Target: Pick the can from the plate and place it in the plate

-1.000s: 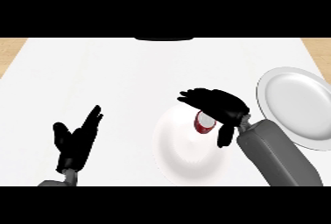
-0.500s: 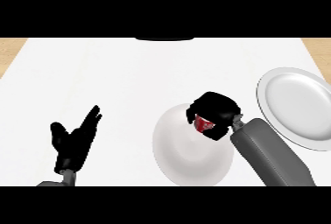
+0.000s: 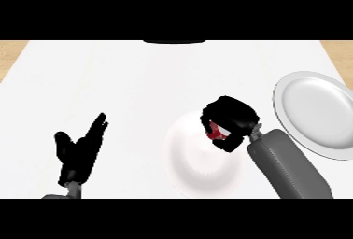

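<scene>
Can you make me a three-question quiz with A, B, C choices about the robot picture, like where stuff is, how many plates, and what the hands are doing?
1. Where is the grey plate?
A. right edge
B. left edge
C. under the left hand

2. How many plates show?
A. one
B. two
C. four

3. What is the right hand doing?
A. lying flat
B. curled round the red can
C. pointing up

Answers: 1 A, it sits by the view's right edge. 2 B, the grey one and the white plate in the middle. 3 B, its fingers wrap the can above the white plate; the left hand rests open.
</scene>
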{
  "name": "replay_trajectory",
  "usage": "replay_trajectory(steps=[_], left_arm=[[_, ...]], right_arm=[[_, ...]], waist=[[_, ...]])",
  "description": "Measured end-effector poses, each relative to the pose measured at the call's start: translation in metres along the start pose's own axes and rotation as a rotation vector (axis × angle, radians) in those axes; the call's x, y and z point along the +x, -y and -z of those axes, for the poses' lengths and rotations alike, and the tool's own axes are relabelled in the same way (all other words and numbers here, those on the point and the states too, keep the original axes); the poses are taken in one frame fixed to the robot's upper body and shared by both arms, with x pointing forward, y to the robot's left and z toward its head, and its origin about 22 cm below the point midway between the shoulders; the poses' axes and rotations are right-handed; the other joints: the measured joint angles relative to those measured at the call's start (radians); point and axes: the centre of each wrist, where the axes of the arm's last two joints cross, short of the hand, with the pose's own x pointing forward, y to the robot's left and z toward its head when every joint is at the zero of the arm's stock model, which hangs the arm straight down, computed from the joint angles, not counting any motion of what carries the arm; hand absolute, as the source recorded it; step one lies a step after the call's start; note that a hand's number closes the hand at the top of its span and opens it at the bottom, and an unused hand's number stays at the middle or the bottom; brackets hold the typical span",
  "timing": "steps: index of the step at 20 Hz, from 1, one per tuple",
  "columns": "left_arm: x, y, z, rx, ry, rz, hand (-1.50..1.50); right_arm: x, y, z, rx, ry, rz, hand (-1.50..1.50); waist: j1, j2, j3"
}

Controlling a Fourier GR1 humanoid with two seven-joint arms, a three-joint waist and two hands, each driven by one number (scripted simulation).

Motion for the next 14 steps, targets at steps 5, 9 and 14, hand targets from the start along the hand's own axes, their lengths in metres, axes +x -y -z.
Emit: replay_trajectory(steps=[5,9,14], left_arm=[[-0.007,-0.009,-0.007,0.045,-0.026,-0.020,0.00],[-0.011,-0.014,-0.012,0.066,-0.035,-0.030,0.00],[-0.010,-0.016,-0.013,0.063,-0.023,-0.020,0.00]], right_arm=[[0.022,-0.032,-0.016,-0.197,-0.258,0.147,1.50],[0.052,-0.042,-0.032,-0.412,-0.427,0.218,1.50],[0.091,-0.038,-0.064,-0.672,-0.584,0.267,1.50]], waist=[[-0.056,-0.016,0.000],[-0.082,-0.024,0.000],[-0.069,-0.019,0.000]])
